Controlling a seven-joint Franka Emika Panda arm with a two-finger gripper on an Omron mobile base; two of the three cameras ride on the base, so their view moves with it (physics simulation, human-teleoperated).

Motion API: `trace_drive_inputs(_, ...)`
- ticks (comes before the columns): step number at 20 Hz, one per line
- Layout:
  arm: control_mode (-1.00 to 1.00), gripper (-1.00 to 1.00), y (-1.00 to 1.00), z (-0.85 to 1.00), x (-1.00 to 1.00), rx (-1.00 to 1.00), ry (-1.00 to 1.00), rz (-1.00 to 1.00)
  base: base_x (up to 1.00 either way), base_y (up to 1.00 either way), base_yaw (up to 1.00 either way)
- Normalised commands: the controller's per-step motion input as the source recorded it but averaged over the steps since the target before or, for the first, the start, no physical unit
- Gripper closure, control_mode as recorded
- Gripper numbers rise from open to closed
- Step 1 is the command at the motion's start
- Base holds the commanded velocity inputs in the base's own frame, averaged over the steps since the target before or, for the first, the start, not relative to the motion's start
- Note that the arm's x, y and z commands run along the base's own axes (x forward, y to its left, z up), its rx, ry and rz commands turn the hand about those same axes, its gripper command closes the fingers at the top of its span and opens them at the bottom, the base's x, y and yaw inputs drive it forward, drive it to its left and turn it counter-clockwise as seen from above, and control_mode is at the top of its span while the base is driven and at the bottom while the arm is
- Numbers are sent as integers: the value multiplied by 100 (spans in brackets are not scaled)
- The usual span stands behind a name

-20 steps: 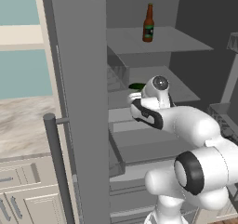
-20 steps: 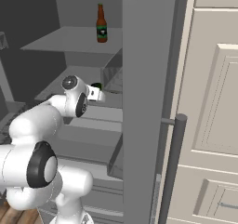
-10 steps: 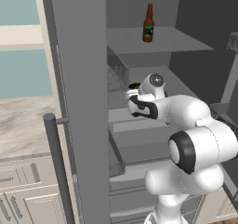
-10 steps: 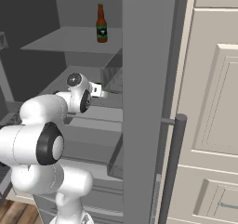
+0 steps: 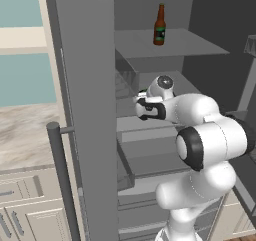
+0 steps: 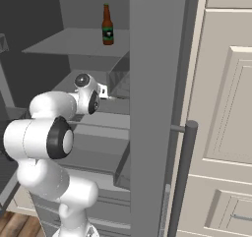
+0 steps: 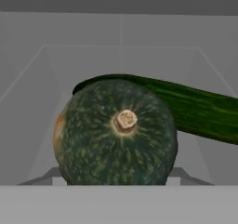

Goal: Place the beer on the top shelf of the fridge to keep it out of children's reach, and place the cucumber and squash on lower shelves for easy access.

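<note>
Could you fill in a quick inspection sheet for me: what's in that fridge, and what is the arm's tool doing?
Surface: top shelf flat and grey; fridge door open.
Job's things: beer upright on the top shelf. Squash directly in front of the tool, stem end facing the camera; cucumber behind it, slanting, on a lower shelf.
Clutter: nothing seen.
Tool: reaching into a lower shelf; whether it grips the squash cannot be told.
Cables: nothing seen.
Surroundings: marbled counter, cream cabinets.
</note>
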Motion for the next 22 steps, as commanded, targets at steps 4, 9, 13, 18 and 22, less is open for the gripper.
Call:
trace_drive_inputs(4,-100,-100,0,-28,14,0,0,0,0,0,0)
trace_drive_inputs(9,-100,-100,0,-16,0,0,0,0,0,0,0)
trace_drive_inputs(13,-100,-100,0,-1,-7,0,0,0,0,0,0)
trace_drive_inputs(18,-100,-100,0,8,-33,0,-1,0,0,0,0)
trace_drive_inputs(22,-100,-100,0,28,-57,0,-7,-1,0,0,0)
